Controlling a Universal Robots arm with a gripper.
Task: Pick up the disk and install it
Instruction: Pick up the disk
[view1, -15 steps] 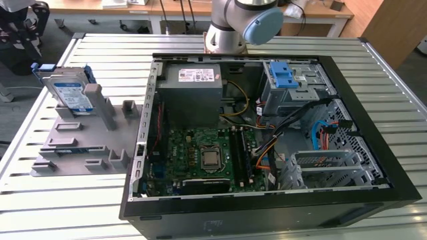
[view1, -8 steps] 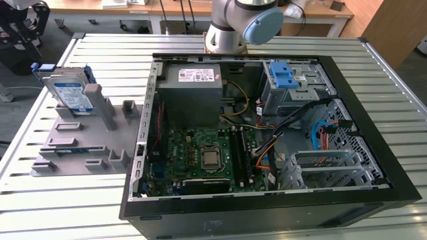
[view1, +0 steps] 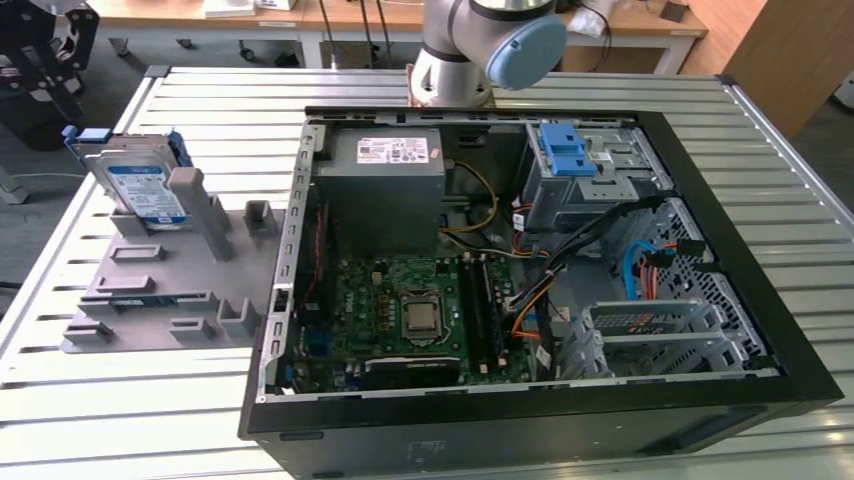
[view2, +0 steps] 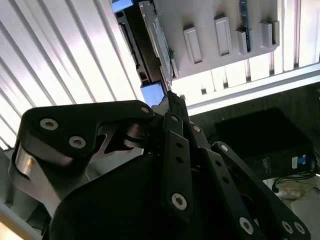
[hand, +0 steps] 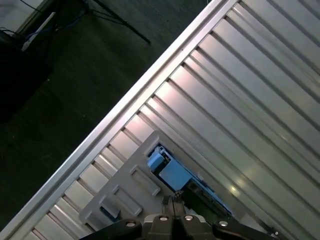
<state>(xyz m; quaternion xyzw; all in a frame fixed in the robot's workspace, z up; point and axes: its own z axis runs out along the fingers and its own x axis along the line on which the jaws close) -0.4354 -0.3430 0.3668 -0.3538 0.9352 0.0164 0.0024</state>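
The disk stands upright on its edge in a grey slotted holder at the exterior view's left, silver with a white-and-blue label and a blue bracket. In both wrist views my gripper hangs above the table, apart from the disk, with its black fingertips pressed together and nothing between them. The disk lies just beyond the fingertips, seen edge-on. In the exterior view my gripper's black body sits at the top left, beyond the disk.
An open black computer case lies on the ribbed metal table, with its motherboard, cables, a grey power supply box and a blue latch on the drive bay. The table edge and dark floor are near the holder.
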